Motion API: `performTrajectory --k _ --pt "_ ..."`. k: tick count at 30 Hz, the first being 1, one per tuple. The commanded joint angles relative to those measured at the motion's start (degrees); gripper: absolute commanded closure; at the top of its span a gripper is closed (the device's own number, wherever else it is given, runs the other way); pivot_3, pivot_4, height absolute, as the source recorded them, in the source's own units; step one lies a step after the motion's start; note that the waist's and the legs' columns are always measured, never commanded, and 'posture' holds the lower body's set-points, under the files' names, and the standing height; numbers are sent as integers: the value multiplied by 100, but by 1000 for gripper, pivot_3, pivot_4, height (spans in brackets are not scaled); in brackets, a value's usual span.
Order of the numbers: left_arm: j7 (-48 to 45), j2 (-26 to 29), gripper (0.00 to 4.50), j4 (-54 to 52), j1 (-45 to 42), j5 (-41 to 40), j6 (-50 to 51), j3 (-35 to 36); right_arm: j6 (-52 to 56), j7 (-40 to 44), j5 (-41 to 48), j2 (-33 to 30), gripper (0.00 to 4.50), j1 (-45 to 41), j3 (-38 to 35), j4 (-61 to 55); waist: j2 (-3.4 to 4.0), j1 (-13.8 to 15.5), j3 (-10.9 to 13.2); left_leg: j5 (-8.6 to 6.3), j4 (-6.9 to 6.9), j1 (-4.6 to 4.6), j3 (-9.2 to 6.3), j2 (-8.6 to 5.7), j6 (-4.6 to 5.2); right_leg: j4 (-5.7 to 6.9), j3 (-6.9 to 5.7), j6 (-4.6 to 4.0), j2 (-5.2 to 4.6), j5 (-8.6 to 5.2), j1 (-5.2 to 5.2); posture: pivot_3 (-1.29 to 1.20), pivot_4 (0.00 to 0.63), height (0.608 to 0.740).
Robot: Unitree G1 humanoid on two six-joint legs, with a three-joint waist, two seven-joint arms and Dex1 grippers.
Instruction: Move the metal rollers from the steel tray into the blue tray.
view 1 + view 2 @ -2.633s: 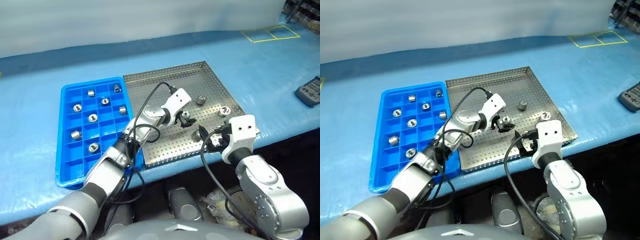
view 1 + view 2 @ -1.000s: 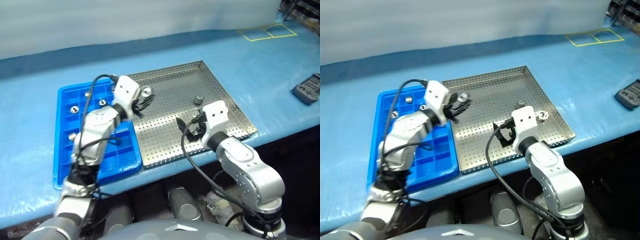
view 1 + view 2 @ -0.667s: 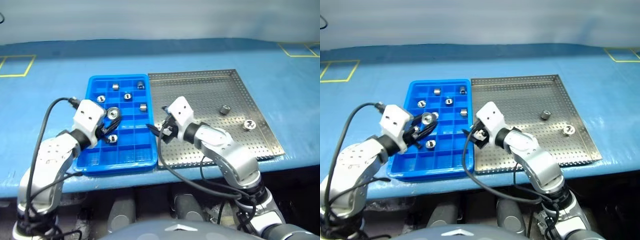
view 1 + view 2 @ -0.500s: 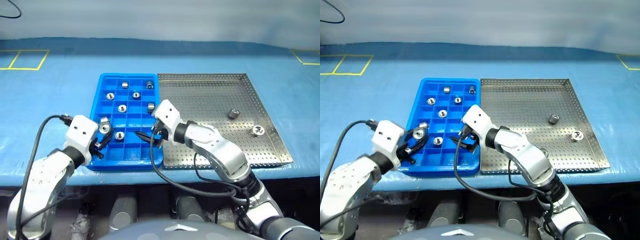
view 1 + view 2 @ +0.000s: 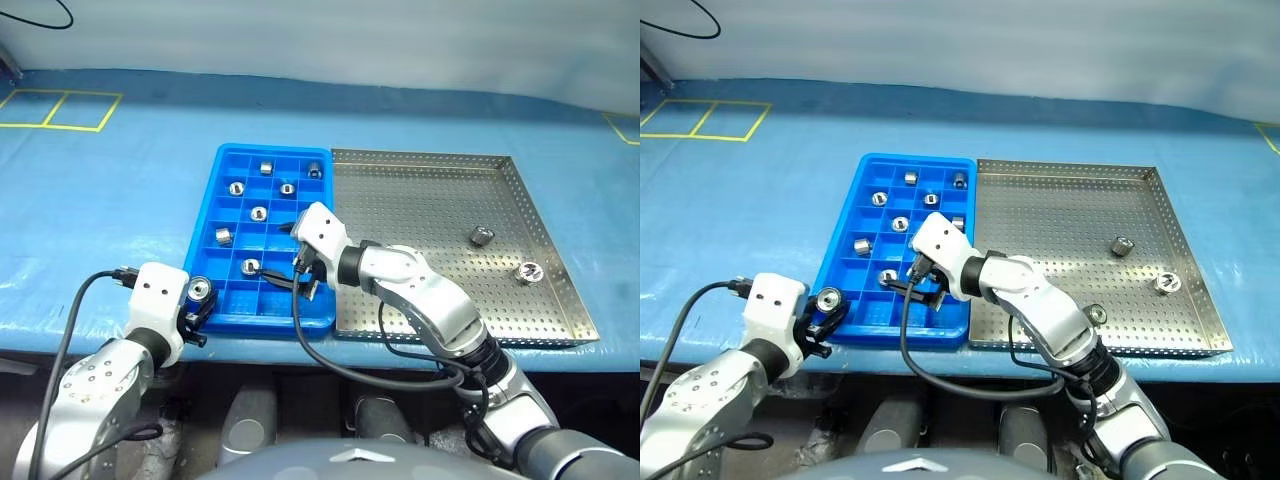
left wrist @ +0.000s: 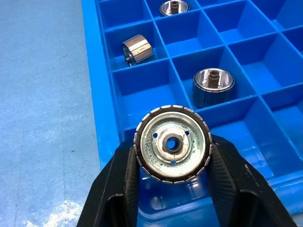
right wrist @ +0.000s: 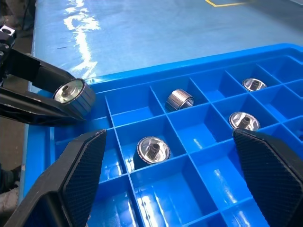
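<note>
My left gripper point(image 6: 172, 147) is shut on one of the metal rollers point(image 6: 172, 143), a ribbed silver ring with a hollow centre. It hangs over the near left corner of the blue tray point(image 5: 275, 150). Several rollers lie in separate compartments of that tray, among them one point(image 5: 250, 266) near the front and one point(image 5: 258, 213) mid-tray. My right gripper point(image 7: 170, 137) stands open and empty above the blue tray's near right part. The steel tray point(image 5: 430, 200) lies right of the blue one, with three rollers point(image 5: 1122, 245) point(image 5: 1161, 284) point(image 5: 1095, 314) on its perforated floor.
Both trays rest on a blue tabletop sheet point(image 5: 120, 220) close to the table's front edge. Yellow tape squares point(image 5: 60, 108) mark the far left of the table. Black cables point(image 5: 330, 355) loop from both wrists below the front edge.
The camera has swung left. My left gripper carried its roller from the steel tray to the blue tray's near left corner. My right gripper swung left over the blue tray, still open.
</note>
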Motion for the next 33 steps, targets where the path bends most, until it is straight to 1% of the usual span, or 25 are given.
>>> performTrajectory --k 1,2,3,7,9,10,11,12,14,15,17,19,22,25,28,33 --pt "20 -1 1909 -133 -204 -97 213 97 94 -158 30 -62 0 158 -317 -468 0 -1 0 0 0 -1 -1 0 0 1 0 0 0 0 0 256 150 740" --pt "-6 -18 1635 -141 -300 -162 209 90 142 -204 46 -85 0 218 -379 -551 0 -7 0 0 -2 -2 -1 0 0 1 -1 -1 1 0 -1 234 150 740" --pt "-50 -22 1270 -140 -430 -230 162 69 197 -258 51 -114 0 283 -449 -647 0 -10 0 0 -3 -1 -3 1 0 2 -2 -4 1 -2 -2 225 150 740" --pt "-264 -165 20 34 -1091 -536 -392 26 471 -552 32 -226 0 536 -803 -1057 -1 -51 0 1 -3 -3 -1 0 -3 1 -2 -5 0 -2 -1 132 150 740" --pt "-281 -222 20 176 -1349 -594 -573 -64 628 -726 30 -241 0 648 -1013 -1258 -2 -78 -2 1 0 -5 0 -2 -4 0 0 -5 -1 -2 -2 98 150 740" --pt "-275 -225 20 214 -1396 -613 -620 -84 679 -773 39 -242 0 671 -1060 -1314 -2 -117 -2 1 0 -6 1 -2 -4 -1 0 -5 -1 -2 0 98 150 740" --pt "-213 -326 20 394 -1564 -583 -812 -183 805 -947 30 -195 0 750 -1259 -1412 -2 -178 -2 0 0 -6 2 -2 -5 -2 2 -5 -1 -2 -2 53 150 740" --pt "-11 -628 20 763 -1825 -420 -1336 -396 1017 -1239 25 -70 0 886 -1648 -1527 -1 -210 -2 0 -1 -6 3 -3 -5 -2 4 -5 -1 -1 -1 24 150 740" --pt "213 -950 20 1369 -2198 -55 -2183 -933 1437 -1767 -46 150 0 1109 -2307 -1719 -3 -204 -3 0 0 -9 -4 -8 -5 -3 2 -4 -1 -1 5 -27 150 740" --pt "223 -1013 20 1542 -2258 46 -2424 -1099 1586 -1912 -66 217 0 1157 -2471 -1776 -4 -238 -4 1 6 -10 -6 -10 -5 -3 3 -1 0 1 7 -27 150 740" --pt "-100 -1088 20 1871 -2278 -46 -2762 -1481 1923 -2289 -224 317 0 1310 -2796 -1890 0 -373 -6 -1 11 -15 4 -11 -2 -6 15 -1 -1 11 5 -84 150 740" --pt "-392 -976 20 2108 -2278 29 -3129 -1979 2378 -2699 -424 429 0 1452 -3120 -1972 1 -530 -7 -6 11 -15 13 -12 5 -6 26 -16 -3 21 1 -103 150 740" --pt "-834 -726 20 2296 -2200 25 -3486 -2436 3012 -2842 -389 593 0 1690 -3549 -2264 6 -717 -8 -7 6 -21 14 -9 5 0 27 -18 1 21 -14 -147 150 740" --pt "-1272 -468 20 2345 -2094 -131 -3683 -2611 3553 -2796 -328 539 0 1927 -3583 -2612 24 -916 -13 -7 -3 -19 13 -5 5 5 29 -19 7 19 -20 -164 150 740" --pt "-1569 -279 20 2364 -1977 -262 -3832 -2626 3946 -2753 -286 508 0 2057 -3582 -2864 27 -1083 -13 -7 -5 -11 14 2 5 8 31 2 13 2 -20 -179 150 740" --pt "-2032 68 20 2422 -1844 -314 -3963 -2778 4548 -2628 -190 531 0 2115 -3587 -2891 27 -1230 -14 -5 7 -4 15 0 6 8 33 6 9 3 -6 -177 150 740"
